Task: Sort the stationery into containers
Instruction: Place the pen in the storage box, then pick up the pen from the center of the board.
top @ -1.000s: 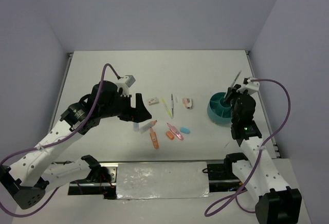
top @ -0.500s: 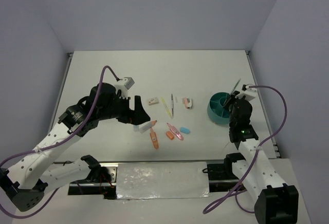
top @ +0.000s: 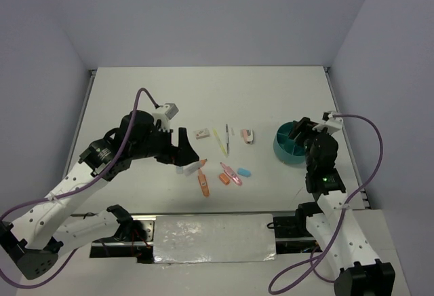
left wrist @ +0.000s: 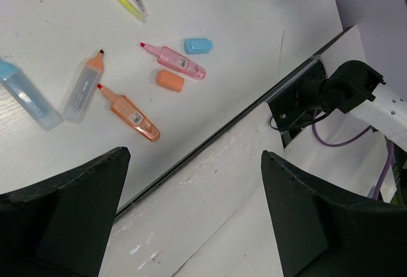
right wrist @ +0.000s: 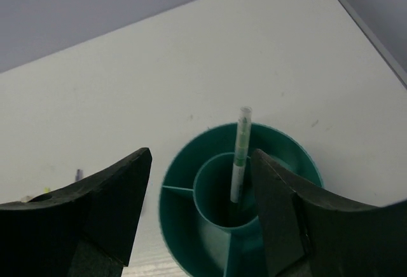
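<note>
The teal cup stands at the right. A thin pen leans upright in its round middle compartment. My right gripper hangs open just above the cup, its fingers either side of the pen and apart from it. The rest of the stationery lies mid-table: a light blue tube, a grey highlighter with an orange tip, an orange highlighter, a pink highlighter, an orange eraser, a blue eraser and yellow and grey pens. My left gripper hovers open and empty over the tube.
A white-red eraser and a pink-white item lie on either side of the pens. The table's front edge with its metal rail runs close below the highlighters. Walls close the table in at back and sides.
My right gripper has opened and let go of the pen, which now stands in the cup's middle compartment. The left arm has eased slightly down towards the tube.
</note>
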Available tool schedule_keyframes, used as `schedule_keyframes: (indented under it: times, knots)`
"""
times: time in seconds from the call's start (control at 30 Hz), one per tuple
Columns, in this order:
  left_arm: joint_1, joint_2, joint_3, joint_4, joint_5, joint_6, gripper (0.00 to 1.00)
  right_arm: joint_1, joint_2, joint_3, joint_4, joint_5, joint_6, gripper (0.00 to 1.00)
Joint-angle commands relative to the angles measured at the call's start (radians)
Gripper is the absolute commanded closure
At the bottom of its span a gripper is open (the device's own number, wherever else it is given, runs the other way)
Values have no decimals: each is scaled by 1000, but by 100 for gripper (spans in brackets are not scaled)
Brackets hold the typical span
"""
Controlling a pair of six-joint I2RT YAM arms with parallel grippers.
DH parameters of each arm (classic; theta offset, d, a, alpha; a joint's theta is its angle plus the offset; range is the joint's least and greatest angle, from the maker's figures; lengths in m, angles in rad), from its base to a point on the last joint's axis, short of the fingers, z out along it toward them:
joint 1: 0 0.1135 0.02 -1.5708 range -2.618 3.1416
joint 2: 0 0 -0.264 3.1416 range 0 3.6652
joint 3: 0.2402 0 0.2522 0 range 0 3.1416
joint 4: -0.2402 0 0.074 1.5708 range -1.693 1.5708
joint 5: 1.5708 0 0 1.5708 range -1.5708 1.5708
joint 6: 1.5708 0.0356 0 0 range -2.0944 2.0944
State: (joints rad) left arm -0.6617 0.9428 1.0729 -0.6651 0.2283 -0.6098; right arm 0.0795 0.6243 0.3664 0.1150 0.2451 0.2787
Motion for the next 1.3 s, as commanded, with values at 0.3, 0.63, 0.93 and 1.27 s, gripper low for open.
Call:
schedule_keyframes:
  times: [0.3,0.63,0.93,1.27]
  knots:
    - [13,51,97,-181,-347,-192,0,71,142,510,-456,-216,-13,18]
    - [60,48,96,-226,-393,-254,1,404,599,733,-684,-150,65,50]
    - [68,51,82,-223,-343,-220,1,559,988,859,-652,-70,200,54]
    - [77,57,52,-209,-293,-199,1,563,1250,988,-629,-27,229,56]
